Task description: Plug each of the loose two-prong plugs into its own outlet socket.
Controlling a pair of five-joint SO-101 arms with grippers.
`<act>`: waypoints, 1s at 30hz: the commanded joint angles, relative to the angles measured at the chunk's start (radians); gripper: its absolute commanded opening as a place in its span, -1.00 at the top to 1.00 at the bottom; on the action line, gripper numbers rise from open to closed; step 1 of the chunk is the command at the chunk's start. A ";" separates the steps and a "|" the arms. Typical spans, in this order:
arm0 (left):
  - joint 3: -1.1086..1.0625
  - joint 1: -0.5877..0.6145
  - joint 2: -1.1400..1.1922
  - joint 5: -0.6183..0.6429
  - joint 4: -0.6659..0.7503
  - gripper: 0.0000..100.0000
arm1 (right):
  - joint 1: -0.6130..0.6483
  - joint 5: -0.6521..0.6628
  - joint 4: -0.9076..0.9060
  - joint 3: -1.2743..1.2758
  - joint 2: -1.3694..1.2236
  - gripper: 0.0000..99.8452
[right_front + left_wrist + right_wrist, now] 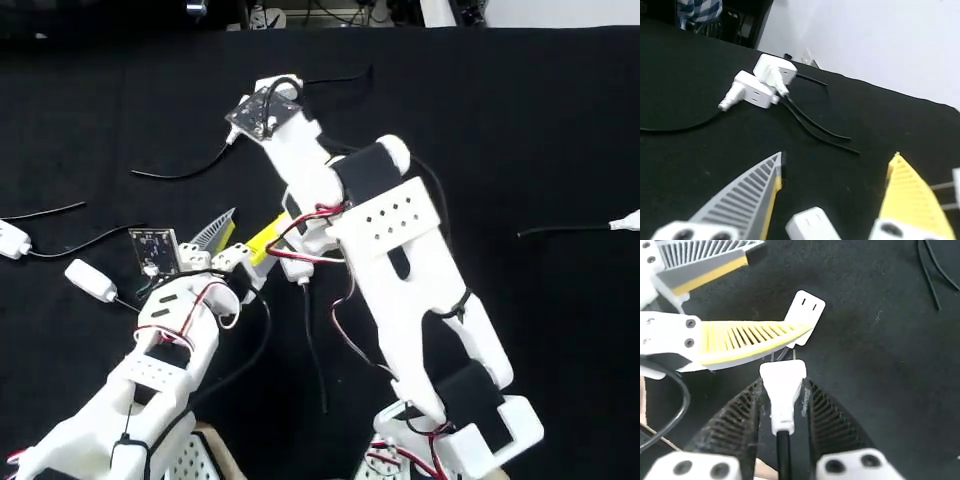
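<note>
My right gripper has its black fingers shut on a white two-prong plug. The prongs point at a white socket block lying close ahead on the black table. My left gripper stands open, and its yellow finger lies across the near edge of that socket. In the left wrist view the socket sits between the grey finger and the yellow finger, with the plug's prongs beside the yellow one. From above, the left gripper sits under the right arm's wrist.
Two white cord pieces lie together farther off on the black cloth, with black cables trailing from them. A white socket block rests at the left, and loose white plugs at the left edge and at the right edge. A black cable curls behind the grippers.
</note>
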State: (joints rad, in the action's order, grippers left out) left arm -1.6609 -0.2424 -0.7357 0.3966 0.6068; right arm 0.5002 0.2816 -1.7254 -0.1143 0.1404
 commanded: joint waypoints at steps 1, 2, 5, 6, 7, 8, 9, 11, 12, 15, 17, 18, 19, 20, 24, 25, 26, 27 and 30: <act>-0.018 0.076 -0.017 -0.020 0.009 0.34 | -0.012 -0.038 0.015 -0.053 0.035 0.98; -0.018 0.094 -0.018 -0.020 0.009 0.34 | -0.012 -0.057 0.017 -0.054 0.031 0.98; -0.024 0.166 -0.015 -0.020 0.008 0.34 | -0.012 -0.081 0.015 -0.059 -0.025 0.98; -0.024 0.196 -0.011 -0.020 0.006 0.34 | -0.012 -0.081 0.015 -0.061 -0.056 0.98; -0.024 0.225 -0.009 -0.020 -0.003 0.34 | -0.012 -0.083 0.017 -0.064 -0.091 0.98; -0.024 0.251 -0.015 -0.020 -0.023 0.34 | -0.012 -0.095 0.017 -0.076 -0.130 0.98; -0.024 0.269 -0.018 -0.020 -0.046 0.34 | -0.012 -0.114 0.015 -0.097 -0.170 0.98; -0.024 0.288 -0.018 -0.020 -0.069 0.34 | -0.012 -0.138 0.006 -0.154 -0.254 0.98; -0.024 0.288 -0.018 -0.020 -0.071 0.34 | -0.012 -0.141 -0.006 -0.186 -0.294 0.98; -0.022 0.286 -0.018 -0.020 -0.071 0.34 | -0.011 -0.195 -0.035 -0.294 -0.409 0.98; -0.022 0.286 -0.018 -0.020 -0.071 0.34 | -0.011 -0.232 -0.035 -0.341 -0.478 0.98; -0.022 0.285 -0.018 -0.020 -0.071 0.34 | -0.011 -0.245 -0.037 -0.361 -0.513 0.98; -0.022 0.285 -0.018 -0.020 -0.071 0.34 | -0.008 -0.258 -0.037 -0.378 -0.544 0.98; -0.022 0.285 -0.018 -0.020 -0.069 0.34 | -0.006 -0.272 -0.037 -0.390 -0.570 0.98; -0.018 0.285 -0.018 -0.020 -0.075 0.34 | -0.011 -0.285 -0.040 -0.440 -0.647 0.98; -0.018 0.285 -0.018 -0.020 -0.075 0.34 | -0.012 -0.285 -0.040 -0.443 -0.657 0.98; -0.018 0.285 -0.018 -0.020 -0.074 0.34 | -0.012 -0.288 -0.040 -0.443 -0.665 0.98; -0.018 0.285 -0.018 -0.020 -0.074 0.34 | -0.012 -0.299 -0.040 -0.443 -0.671 0.98; -0.018 0.285 -0.018 -0.020 -0.074 0.34 | -0.012 -0.315 -0.040 -0.443 -0.679 0.98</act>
State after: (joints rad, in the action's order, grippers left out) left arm -1.6625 0.0353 -0.7357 0.3844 0.5393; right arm 0.5017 -0.0115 -1.7392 -0.5071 -0.5424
